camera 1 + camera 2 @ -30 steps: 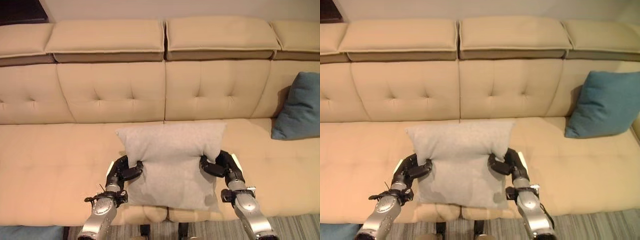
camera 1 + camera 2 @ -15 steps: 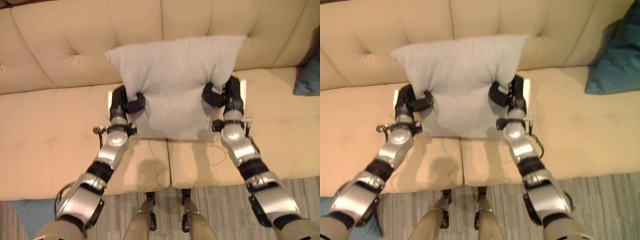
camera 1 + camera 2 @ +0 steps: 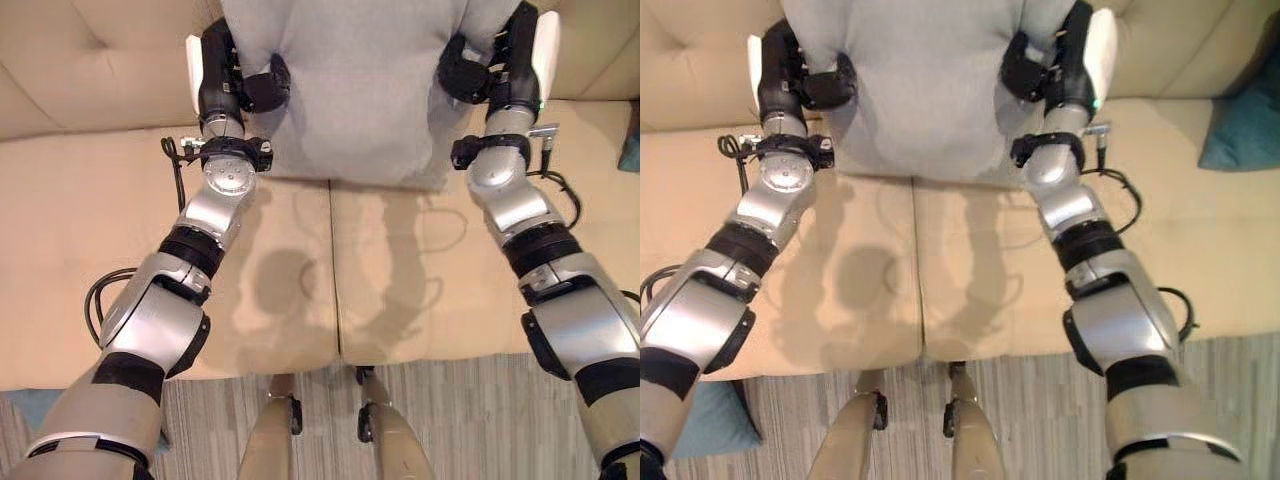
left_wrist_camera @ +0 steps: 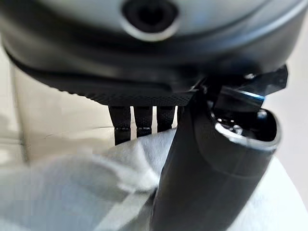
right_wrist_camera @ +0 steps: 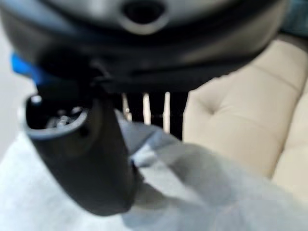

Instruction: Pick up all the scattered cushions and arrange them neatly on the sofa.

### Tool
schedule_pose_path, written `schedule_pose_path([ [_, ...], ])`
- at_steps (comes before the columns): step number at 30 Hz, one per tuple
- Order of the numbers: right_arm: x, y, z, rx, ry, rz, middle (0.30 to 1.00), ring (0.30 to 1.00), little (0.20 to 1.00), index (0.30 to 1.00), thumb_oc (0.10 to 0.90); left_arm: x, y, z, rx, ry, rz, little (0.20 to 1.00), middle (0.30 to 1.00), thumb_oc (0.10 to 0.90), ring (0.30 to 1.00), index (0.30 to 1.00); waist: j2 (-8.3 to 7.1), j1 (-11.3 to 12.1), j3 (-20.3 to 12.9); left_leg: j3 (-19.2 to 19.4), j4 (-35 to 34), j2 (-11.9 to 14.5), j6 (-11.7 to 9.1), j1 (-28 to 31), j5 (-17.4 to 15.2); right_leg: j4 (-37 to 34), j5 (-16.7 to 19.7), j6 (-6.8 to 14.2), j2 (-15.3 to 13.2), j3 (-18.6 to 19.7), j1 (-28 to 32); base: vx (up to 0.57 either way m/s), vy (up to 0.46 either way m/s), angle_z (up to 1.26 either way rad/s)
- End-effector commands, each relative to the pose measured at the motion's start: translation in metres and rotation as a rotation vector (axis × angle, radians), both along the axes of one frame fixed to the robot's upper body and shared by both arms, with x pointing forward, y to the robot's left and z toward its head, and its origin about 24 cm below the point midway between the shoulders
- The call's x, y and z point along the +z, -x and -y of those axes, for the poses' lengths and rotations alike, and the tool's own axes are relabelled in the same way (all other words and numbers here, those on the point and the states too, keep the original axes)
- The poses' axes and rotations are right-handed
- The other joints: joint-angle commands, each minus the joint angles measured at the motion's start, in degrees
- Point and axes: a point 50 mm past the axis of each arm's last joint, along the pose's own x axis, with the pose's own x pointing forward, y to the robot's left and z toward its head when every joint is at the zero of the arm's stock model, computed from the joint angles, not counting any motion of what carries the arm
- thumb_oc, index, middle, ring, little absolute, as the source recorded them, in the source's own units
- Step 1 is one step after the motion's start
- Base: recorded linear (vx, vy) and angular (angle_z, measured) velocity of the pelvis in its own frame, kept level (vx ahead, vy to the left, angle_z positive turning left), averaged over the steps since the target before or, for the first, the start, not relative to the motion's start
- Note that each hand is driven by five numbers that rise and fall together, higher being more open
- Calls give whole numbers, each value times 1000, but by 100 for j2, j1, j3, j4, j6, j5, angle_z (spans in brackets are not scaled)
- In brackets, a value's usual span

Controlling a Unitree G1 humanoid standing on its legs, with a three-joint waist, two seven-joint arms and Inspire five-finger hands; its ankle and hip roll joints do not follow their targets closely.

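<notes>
The grey cushion (image 3: 350, 90) hangs between both hands above the sofa (image 3: 80, 220) seat, up near the backrest. The left hand (image 3: 235, 85) pinches its left edge with thumb and fingers curled into the cloth; the right hand (image 3: 490, 70) does the same on the right edge (each wrist view shows fabric bunched under the thumb). It is not yet set down, so placing is midway. A teal cushion (image 3: 1250, 120) lies by the seat's right end, and another teal one (image 3: 715, 415) remains on the floor. The grey cushion faces forward, roughly upright; its top is cropped, so I cannot tell its long axis.
</notes>
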Motion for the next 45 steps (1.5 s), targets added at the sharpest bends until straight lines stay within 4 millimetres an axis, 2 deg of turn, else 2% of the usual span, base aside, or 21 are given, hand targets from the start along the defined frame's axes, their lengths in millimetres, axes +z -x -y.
schedule_pose_path([
  [1, 59, 13, -52, 201, 63, 221, 900, 900, 900, 900, 800, 71, 25, 47, -207, -80, 333, 900, 900, 800, 900, 900, -251, 95, -543, 167, 114, -190, -468, 357, -1026, -506, 240, 132, -163, -102, 603, -1, -14, 36],
  [8, 26, 9, -31, 188, 47, 128, 900, 900, 900, 900, 800, 31, 18, 17, -152, -68, 228, 900, 900, 800, 900, 900, -256, 96, -518, 99, 41, -189, -521, 392, -992, -502, 193, 97, -119, -168, 594, -6, -23, 6],
  [11, 6, 9, -15, 183, 19, 80, 900, 900, 900, 900, 800, 16, 17, -5, -101, -105, 182, 900, 900, 800, 900, 900, -275, 103, -519, 98, 41, -180, -529, 457, -996, -535, 191, 93, -105, -196, 669, -15, -19, -1],
  [12, -7, 12, -1, 173, 2, 55, 900, 900, 900, 900, 800, 7, 19, -25, -65, -105, 160, 900, 900, 800, 900, 900, -286, 100, -542, 95, 33, -170, -534, 514, -1006, -566, 183, 95, -102, -232, 746, -18, -23, 13],
  [13, -7, 12, -1, 173, 1, 54, 900, 900, 900, 900, 800, 6, 19, -25, -65, -105, 159, 900, 900, 800, 900, 900, -287, 100, -547, 94, 32, -171, -534, 517, -1007, -569, 184, 95, -102, -233, 750, -13, -28, 21],
  [18, -60, 29, 47, 128, -42, -65, 900, 900, 900, 900, 800, -30, 31, -74, 16, -77, 82, 900, 900, 800, 900, 900, -314, 83, -628, 112, 0, -149, -551, 790, -1054, -658, 153, 85, -92, -301, 1073, -2, -11, 6],
  [21, -106, 49, 72, 95, -58, -178, 900, 900, 900, 900, 800, -68, 46, -99, 54, -53, -3, 900, 900, 800, 900, 900, -332, 58, -714, 123, -8, -151, -549, 1011, -1085, -703, 135, 65, -87, -350, 1330, 19, -23, 10],
  [23, -148, 69, 88, 63, -77, -292, 900, 900, 900, 900, 800, -104, 61, -115, 77, -32, -91, 900, 900, 800, 900, 900, -345, 53, -761, 127, -8, -121, -540, 1250, -1159, -683, 47, 52, -88, -385, 1559, 49, -45, 1],
  [24, -180, 87, 97, 46, -98, -389, 900, 900, 900, 900, 800, -142, 78, -125, 91, 4, -193, 900, 900, 800, 900, 900, -353, 46, -809, 141, -8, -94, -535, 1457, -1177, -653, -18, 40, -97, -421, 1797, 53, -46, 1],
  [25, -180, 87, 97, 46, -98, -389, 900, 900, 900, 900, 800, -142, 78, -125, 91, 4, -194, 900, 900, 800, 900, 900, -353, 45, -814, 140, -8, -94, -535, 1452, -1175, -654, -16, 41, -97, -422, 1793, 51, -38, 3],
  [27, -226, 119, 107, 8, -88, -550, 900, 900, 900, 900, 800, -198, 111, -135, 110, 56, -364, 900, 900, 800, 900, 900, -353, 47, -818, 155, -8, -46, -539, 1846, -1246, -541, -189, 3, -77, -480, 2179, 65, -60, 1],
  [28, -241, 131, 109, -2, -94, -608, 900, 900, 900, 900, 800, -214, 124, -139, 114, 48, -422, 900, 900, 800, 900, 900, -351, 49, -850, 154, -8, -38, -532, 1935, -1243, -511, -218, -8, -73, -515, 2271, 57, -55, -9],
  [29, -242, 132, 109, -2, -94, -611, 900, 900, 900, 900, 800, -215, 125, -139, 115, 47, -425, 900, 900, 800, 900, 900, -352, 46, -846, 150, -8, -39, -533, 1960, -1248, -515, -223, -8, -73, -520, 2299, 35, -53, -8],
  [30, -269, 153, 110, -16, -91, -724, 900, 900, 900, 900, 800, -251, 153, -146, 137, 76, -564, 900, 900, 800, 900, 900, -347, 75, -876, 151, -8, -2, -530, 2144, -1242, -460, -298, -37, -52, -583, 2497, 22, -41, 4],
  [31, -270, 153, 110, -16, -91, -726, 900, 900, 900, 900, 800, -252, 154, -146, 137, 76, -567, 900, 900, 800, 900, 900, -346, 70, -871, 148, -8, -2, -531, 2165, -1247, -465, -301, -37, -51, -586, 2522, 14, -59, 9],
  [32, -284, 163, 110, -22, -102, -783, 900, 900, 900, 900, 800, -269, 168, -149, 147, 81, -639, 900, 900, 800, 900, 900, -346, 80, -893, 150, -6, 5, -532, 2263, -1248, -476, -318, -42, -36, -607, 2630, -9, -41, 9],
  [35, -317, 188, 104, -20, -166, -910, 900, 900, 900, 900, 800, -319, 213, -154, 178, 77, -889, 900, 900, 800, 900, 900, -347, 105, -1019, 160, 19, 49, -515, 2495, -1263, -547, -344, -57, 23, -639, 2908, -9, -62, 11],
  [36, -335, 200, 99, -13, -209, -976, 900, 900, 900, 900, 800, -346, 242, -155, 204, 90, -1039, 900, 900, 800, 900, 900, -351, 135, -1084, 179, 33, 83, -517, 2634, -1268, -602, -365, -69, 64, -667, 3090, -8, -55, 3],
  [37, -335, 200, 99, -13, -209, -976, 900, 900, 900, 900, 800, -346, 242, -155, 204, 90, -1039, 900, 900, 800, 900, 900, -350, 136, -1073, 180, 30, 84, -518, 2652, -1271, -610, -364, -69, 65, -666, 3109, -33, -72, -2],
  [39, -354, 216, 90, 2, -277, -1041, 900, 900, 900, 900, 800, -378, 282, -151, 245, 109, -1232, 900, 900, 800, 900, 900, -363, 163, -1107, 188, 90, 150, -552, 2789, -1267, -693, -427, -121, 142, -689, 3352, -48, -72, -2],
  [45, -379, 233, 85, -20, -341, -1150, 900, 900, 900, 900, 800, -404, 317, -140, 243, 65, -1448, 900, 900, 800, 900, 900, -409, 175, -981, 130, 634, 201, -659, 2578, -1283, -798, -478, -219, 169, -840, 3500, -123, -59, 19],
])
